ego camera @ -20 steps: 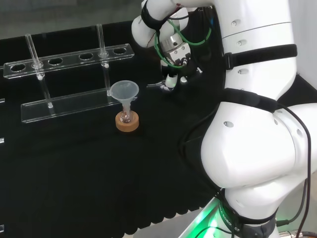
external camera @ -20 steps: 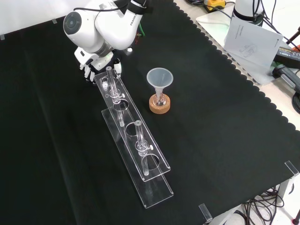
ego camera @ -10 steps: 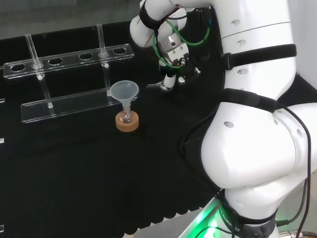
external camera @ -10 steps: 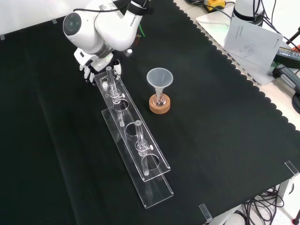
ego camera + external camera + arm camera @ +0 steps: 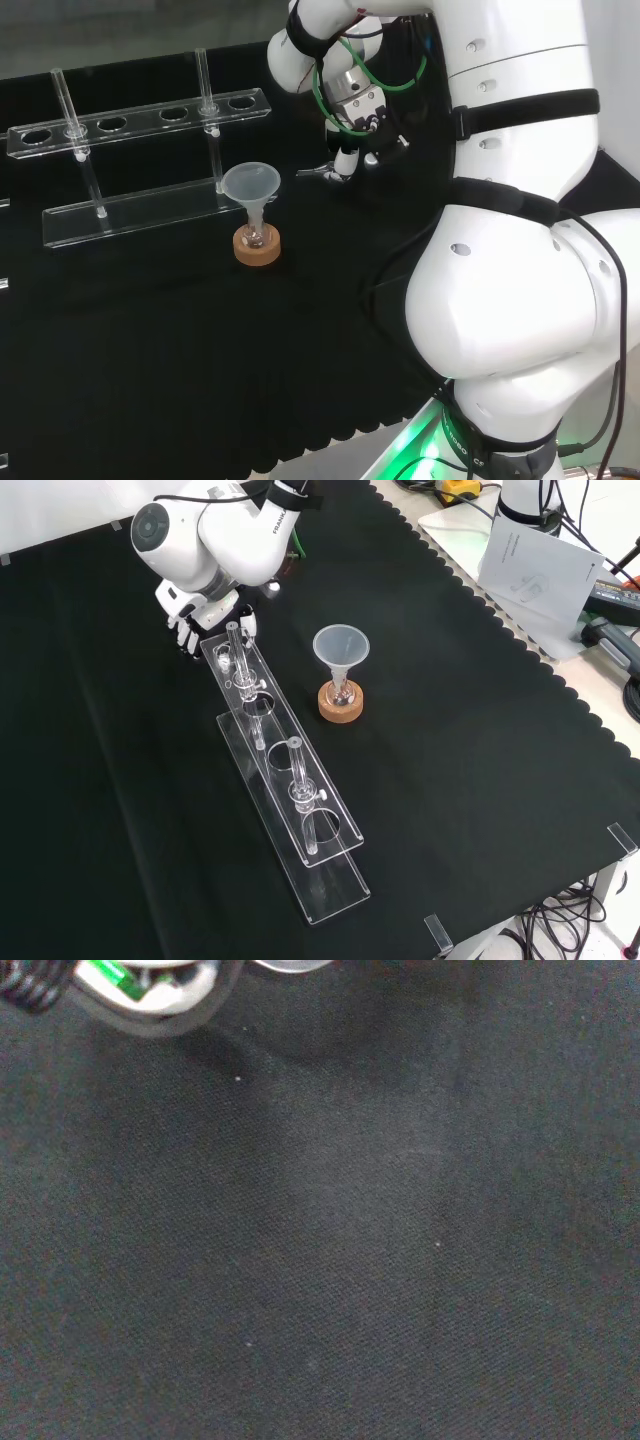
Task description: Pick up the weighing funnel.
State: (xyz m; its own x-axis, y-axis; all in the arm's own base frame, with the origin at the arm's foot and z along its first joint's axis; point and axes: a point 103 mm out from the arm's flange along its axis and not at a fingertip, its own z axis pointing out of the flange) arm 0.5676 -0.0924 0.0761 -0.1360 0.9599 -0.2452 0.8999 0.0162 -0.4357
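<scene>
Weighing funnel [image 5: 312, 173], small and clear (narrow end leftward in the head view), juts from the hand [image 5: 346, 157], which points down toward the cloth [image 5: 150, 330], fingers pinching that piece.

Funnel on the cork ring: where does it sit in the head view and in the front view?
Head view: funnel left of centre, just in front of the clear rack's right end.
Front view: funnel above centre, right of the rack.
Shared landmark: the cork ring under it.
</scene>
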